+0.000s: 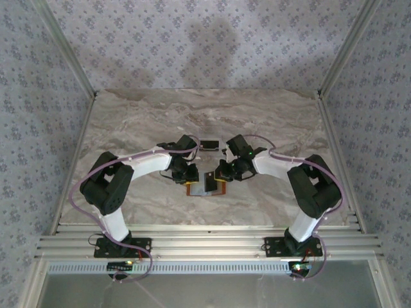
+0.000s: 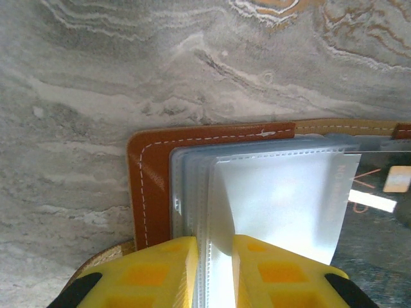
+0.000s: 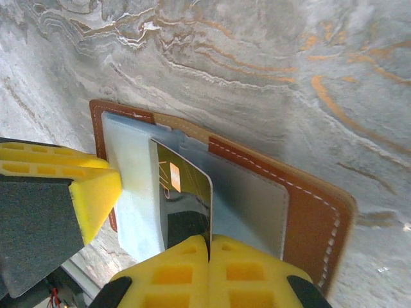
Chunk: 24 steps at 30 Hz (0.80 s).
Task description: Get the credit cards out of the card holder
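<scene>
Left wrist: card holder lying open
Left gripper: part open over frosted sleeves
Right gripper: clenched on dark credit card

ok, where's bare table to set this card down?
Free: the whole far half of the table, beyond the loose dark card; also the near strip between the card holder and the aluminium rail, flanked by the left arm and right arm. Crowded: the centre, where both arms meet over the holder. Outside each elbow the margin looks tight.
</scene>
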{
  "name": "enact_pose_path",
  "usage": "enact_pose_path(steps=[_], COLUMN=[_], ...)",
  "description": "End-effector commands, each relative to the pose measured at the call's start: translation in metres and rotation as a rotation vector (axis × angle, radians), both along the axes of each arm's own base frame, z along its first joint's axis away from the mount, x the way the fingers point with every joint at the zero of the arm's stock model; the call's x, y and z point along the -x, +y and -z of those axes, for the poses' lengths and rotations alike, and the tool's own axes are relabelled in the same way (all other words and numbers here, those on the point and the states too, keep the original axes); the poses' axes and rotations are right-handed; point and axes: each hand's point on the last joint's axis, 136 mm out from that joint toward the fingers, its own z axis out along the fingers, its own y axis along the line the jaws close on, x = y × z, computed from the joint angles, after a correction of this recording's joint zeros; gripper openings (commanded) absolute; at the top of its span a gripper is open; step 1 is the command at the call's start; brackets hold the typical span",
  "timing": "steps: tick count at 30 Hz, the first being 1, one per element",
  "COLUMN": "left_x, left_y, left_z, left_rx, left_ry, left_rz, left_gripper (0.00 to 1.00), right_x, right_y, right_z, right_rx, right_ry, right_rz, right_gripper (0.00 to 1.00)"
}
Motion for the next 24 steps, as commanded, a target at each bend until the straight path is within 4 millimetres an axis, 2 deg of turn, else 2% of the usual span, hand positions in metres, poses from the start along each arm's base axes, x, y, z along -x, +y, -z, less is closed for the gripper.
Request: enact_pose_path(steps=[1, 5, 8, 17, 24], left_x=[0.015, 0.015, 0.014, 0.005, -0.001], left_y=[0.015, 0.014, 0.012, 0.0, -0.006], left_z=[0.013, 0.012, 0.01, -0.009, -0.028], left_rx=[-0.081, -0.076, -0.065, 0.004, 0.046], left_ry=[0.051, 0.049, 0.046, 0.004, -0.042], left_rz=[0.014, 0.011, 0.011, 0.003, -0.004], left_gripper=[0.23, 0.23, 0.23, 0.23, 0.24], right_x=[0.005, 0.005, 0.003, -0.009, -0.022], right_y=[-0.024, -0.031, -0.028, -0.02, -0.025], right_z=[0.004, 0.002, -0.005, -0.046, -0.069], right_rx=[0.129, 0.175, 0.154, 0.073, 0.075], right_ry=[0.016, -0.005, -0.02, -0.121, -0.244], right_rz=[0.012, -0.016, -0.022, -0.046, -0.132], right_gripper=[0.05, 0.04, 0.03, 0.0, 0.0])
